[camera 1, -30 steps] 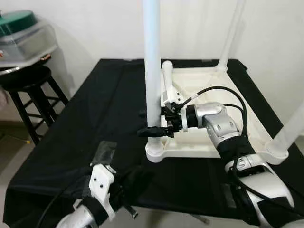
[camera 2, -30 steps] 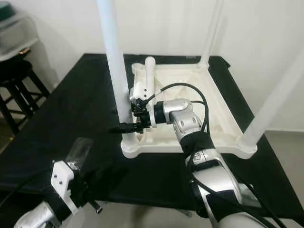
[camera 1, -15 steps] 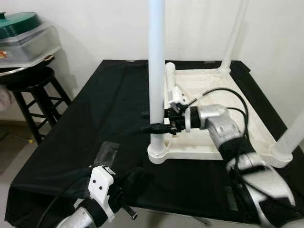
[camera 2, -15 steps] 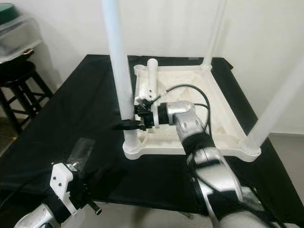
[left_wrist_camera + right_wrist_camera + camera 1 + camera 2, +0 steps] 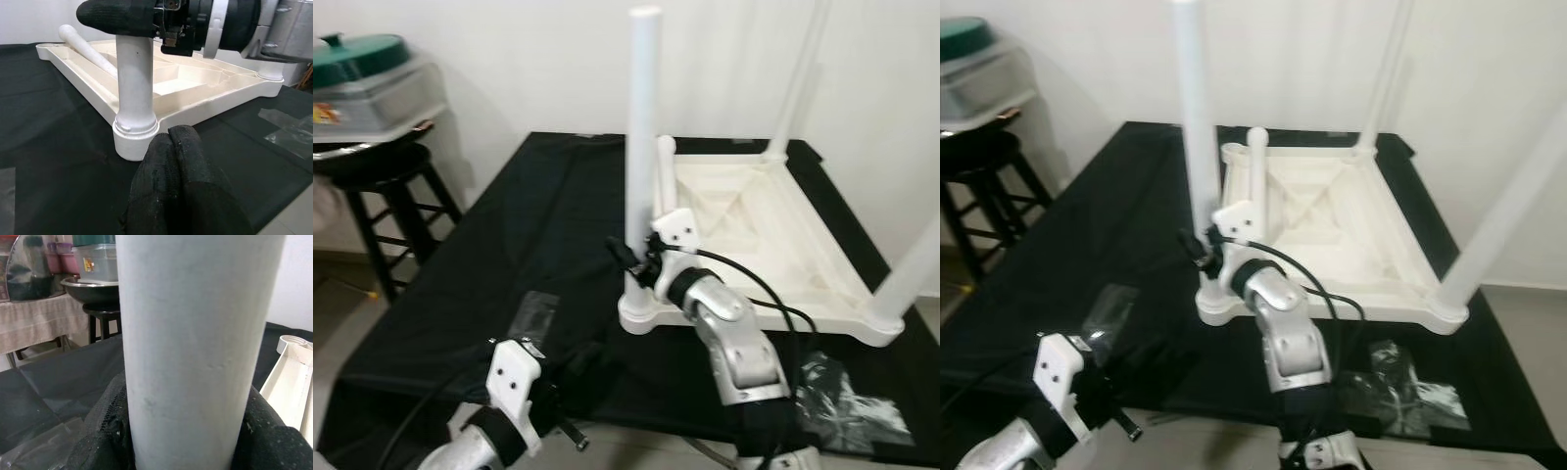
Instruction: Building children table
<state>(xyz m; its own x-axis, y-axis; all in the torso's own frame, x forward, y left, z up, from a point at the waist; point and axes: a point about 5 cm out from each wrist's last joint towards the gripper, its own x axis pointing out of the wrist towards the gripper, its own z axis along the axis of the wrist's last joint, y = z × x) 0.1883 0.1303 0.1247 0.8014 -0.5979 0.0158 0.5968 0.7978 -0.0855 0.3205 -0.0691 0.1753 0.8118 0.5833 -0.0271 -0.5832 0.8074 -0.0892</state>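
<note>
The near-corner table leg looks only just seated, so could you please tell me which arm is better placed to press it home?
Right, probably. The right gripper is closed around the near-corner table leg just above its socket, while the left gripper is shut, low at the table's front edge, holding nothing.

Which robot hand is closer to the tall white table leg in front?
The right hand. It is clamped around the front table leg, low down near its socket. The left hand hangs off the black table's near edge, fingers shut, touching nothing.

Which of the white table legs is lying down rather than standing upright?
The loose leg lying inside the upturned tabletop, just behind the upright leg gripped by the right gripper.
</note>
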